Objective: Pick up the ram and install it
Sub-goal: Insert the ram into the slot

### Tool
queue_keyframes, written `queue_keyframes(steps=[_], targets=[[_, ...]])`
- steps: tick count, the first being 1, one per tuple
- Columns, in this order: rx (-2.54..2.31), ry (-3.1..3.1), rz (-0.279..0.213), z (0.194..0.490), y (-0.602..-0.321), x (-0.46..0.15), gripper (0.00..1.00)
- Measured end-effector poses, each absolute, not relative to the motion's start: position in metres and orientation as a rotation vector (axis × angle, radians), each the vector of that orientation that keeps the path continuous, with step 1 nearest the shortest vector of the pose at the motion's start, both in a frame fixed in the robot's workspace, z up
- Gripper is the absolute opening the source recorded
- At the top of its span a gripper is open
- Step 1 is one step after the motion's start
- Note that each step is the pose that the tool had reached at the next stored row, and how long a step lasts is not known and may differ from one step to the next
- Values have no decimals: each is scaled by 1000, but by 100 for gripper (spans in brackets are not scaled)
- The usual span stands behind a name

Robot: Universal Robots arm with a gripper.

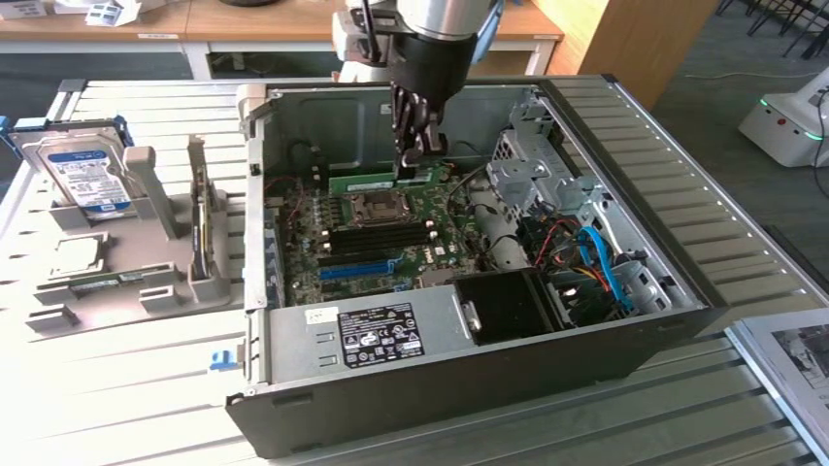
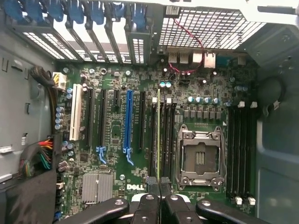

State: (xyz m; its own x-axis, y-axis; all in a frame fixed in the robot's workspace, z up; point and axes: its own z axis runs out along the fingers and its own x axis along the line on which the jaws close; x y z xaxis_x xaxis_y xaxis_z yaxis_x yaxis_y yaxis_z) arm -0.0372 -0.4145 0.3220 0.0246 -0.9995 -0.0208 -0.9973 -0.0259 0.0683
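The ram is a thin green stick held level inside the open computer case, above the motherboard. My gripper reaches down from above and is shut on the stick's end nearer the exterior view's right. In the wrist view the ram appears edge-on as a narrow greenish line running away from my gripper. It hangs over the black memory slots beside the processor socket. Whether it touches a slot I cannot tell.
A grey stand at the exterior view's left carries a hard drive and a silver processor chip. Inside the case are the power supply, a drive cage, loose cables and a blue slot.
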Motion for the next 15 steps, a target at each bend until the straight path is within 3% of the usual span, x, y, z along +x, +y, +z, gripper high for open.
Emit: queue_keyframes(steps=[15], targets=[[2224,-2169,-96,295,-415,-37,11]])
